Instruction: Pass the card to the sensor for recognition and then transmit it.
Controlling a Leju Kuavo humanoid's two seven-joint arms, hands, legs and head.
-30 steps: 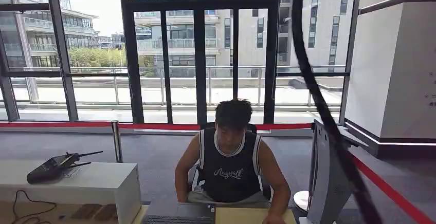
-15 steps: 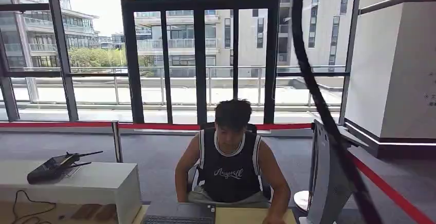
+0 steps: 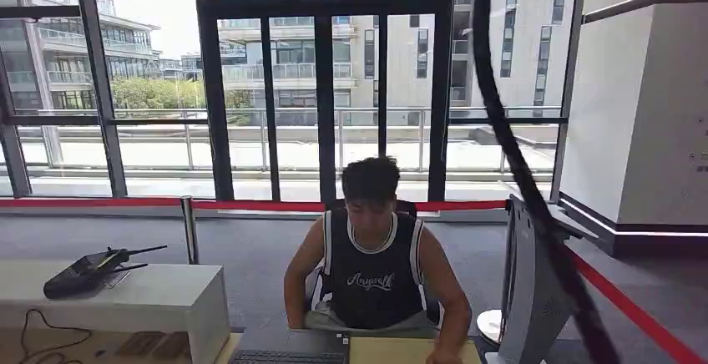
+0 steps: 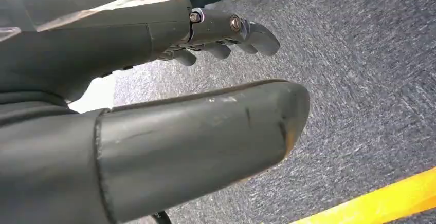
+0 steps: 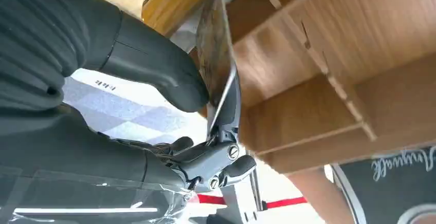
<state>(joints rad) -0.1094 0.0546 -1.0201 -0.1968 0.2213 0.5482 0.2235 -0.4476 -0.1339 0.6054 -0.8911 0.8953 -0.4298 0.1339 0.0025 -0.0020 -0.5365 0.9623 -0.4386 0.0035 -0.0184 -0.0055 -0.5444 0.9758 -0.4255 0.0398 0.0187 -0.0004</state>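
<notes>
In the right wrist view my right hand [image 5: 92, 131] pinches a thin card [image 5: 216, 44] between the thick thumb [image 5: 154, 64] and a dark finger behind it. The card is seen almost edge-on, with a dull brownish face, held close to a wooden desk structure [image 5: 319, 54]. My left hand [image 4: 195, 131] hangs over grey carpet [image 4: 360, 80]; its fingers [image 4: 226, 34] are loosely bent, apart from the thumb, and hold nothing.
A person in a dark sleeveless shirt [image 3: 371, 272] sits behind the desk [image 3: 409, 351] straight ahead, with a keyboard [image 3: 288, 356] on it. A grey screen stand [image 3: 530, 297] rises at the right. A black device [image 3: 88, 272] lies on a white table [image 3: 159, 297] at the left.
The person's head has lifted a little and shifted slightly left. The rest of the head view is the same.
</notes>
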